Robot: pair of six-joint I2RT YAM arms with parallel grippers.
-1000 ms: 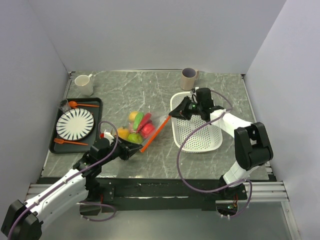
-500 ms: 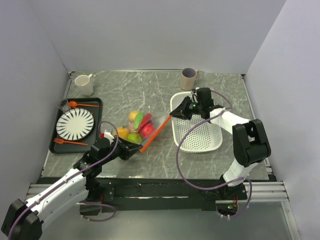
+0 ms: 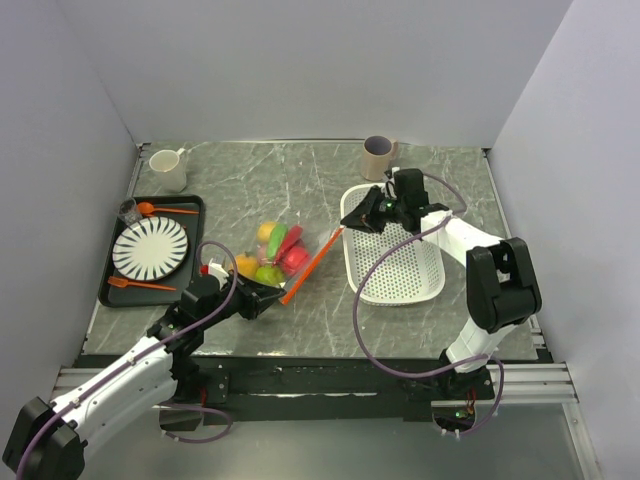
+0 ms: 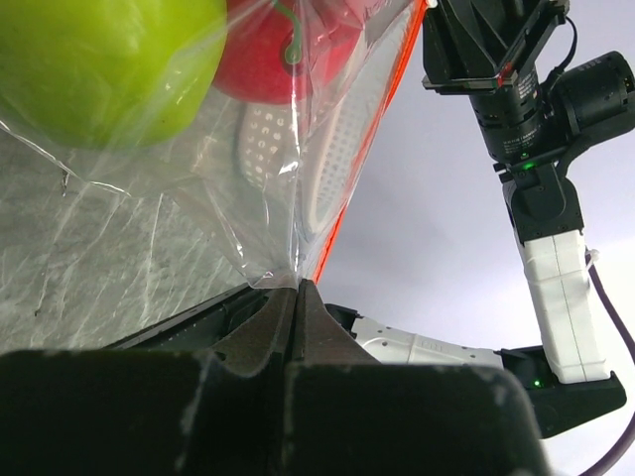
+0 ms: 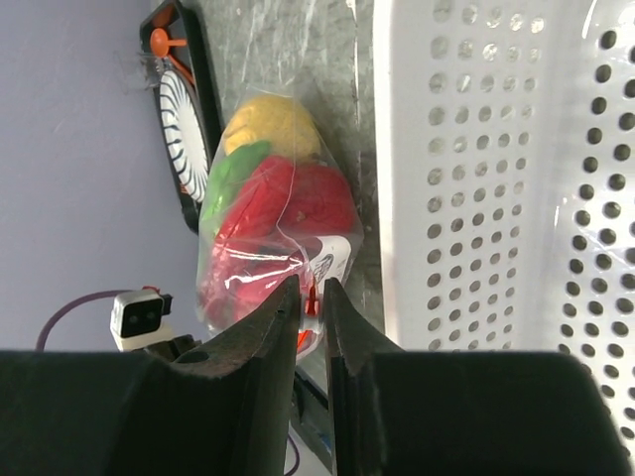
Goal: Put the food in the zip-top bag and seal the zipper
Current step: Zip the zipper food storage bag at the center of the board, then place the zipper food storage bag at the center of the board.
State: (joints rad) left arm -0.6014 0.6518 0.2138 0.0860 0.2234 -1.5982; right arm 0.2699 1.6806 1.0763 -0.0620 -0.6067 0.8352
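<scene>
A clear, floppy plastic zip-top bag (image 3: 275,258) lies on the grey marbled worktop (image 3: 300,180), between a black tray (image 3: 198,255) and a white perforated plastic basket (image 3: 400,265). Small glossy toy fruits and vegetables (image 3: 270,236) sit inside it. The right wrist view shows a yellow piece (image 5: 268,124), a green one (image 5: 233,174) and red ones (image 5: 298,203) through the film. The left wrist view shows a round green fruit (image 4: 99,59) and a red fruit (image 4: 288,45) close up. The thin orange-red zipper strip (image 3: 312,265) runs taut along the bag's edge on the basket side. The left fingers (image 4: 263,312) are pressed together, pinching the bag's near corner. The right fingers (image 5: 263,332) are drawn in to a narrow slit at the strip's far end, beside the basket's rim, nipping the orange strip between them.
</scene>
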